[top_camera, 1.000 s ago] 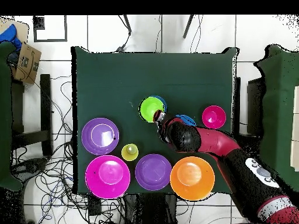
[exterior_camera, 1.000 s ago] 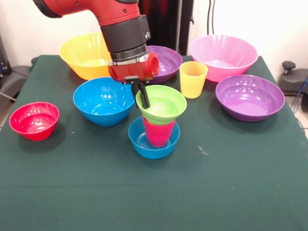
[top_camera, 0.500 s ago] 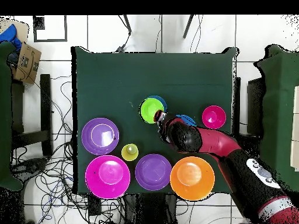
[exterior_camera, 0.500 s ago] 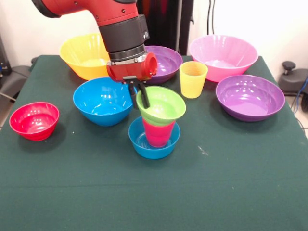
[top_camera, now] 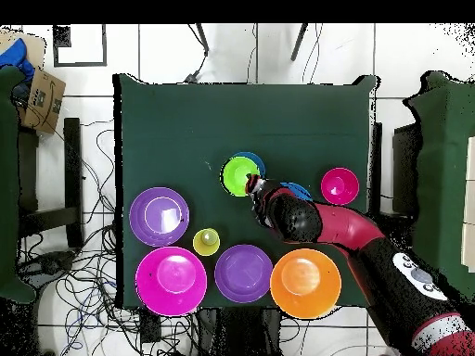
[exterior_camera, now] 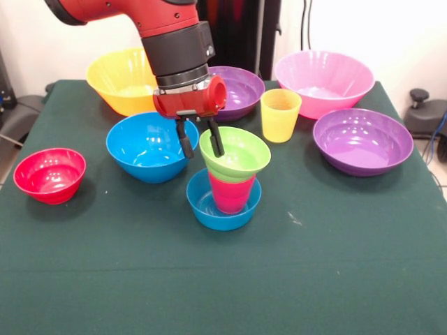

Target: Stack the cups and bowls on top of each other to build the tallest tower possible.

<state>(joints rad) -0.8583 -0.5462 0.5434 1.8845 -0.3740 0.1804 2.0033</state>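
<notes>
Claw [exterior_camera: 199, 140] spread open, its two black fingers straddling the left rim of the glossy lime green plastic bowl [exterior_camera: 236, 151] without gripping it. This bowl tops the tower: ribbed red plastic cup [exterior_camera: 230, 192] in small blue bowl [exterior_camera: 223, 210], mid-bench [exterior_camera: 223, 279]. Farther: ribbed yellow cup [exterior_camera: 280, 114].

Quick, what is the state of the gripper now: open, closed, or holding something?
Gripper: open, holding nothing; one finger outside and one inside the rim of the small lime green plastic bowl.
</notes>
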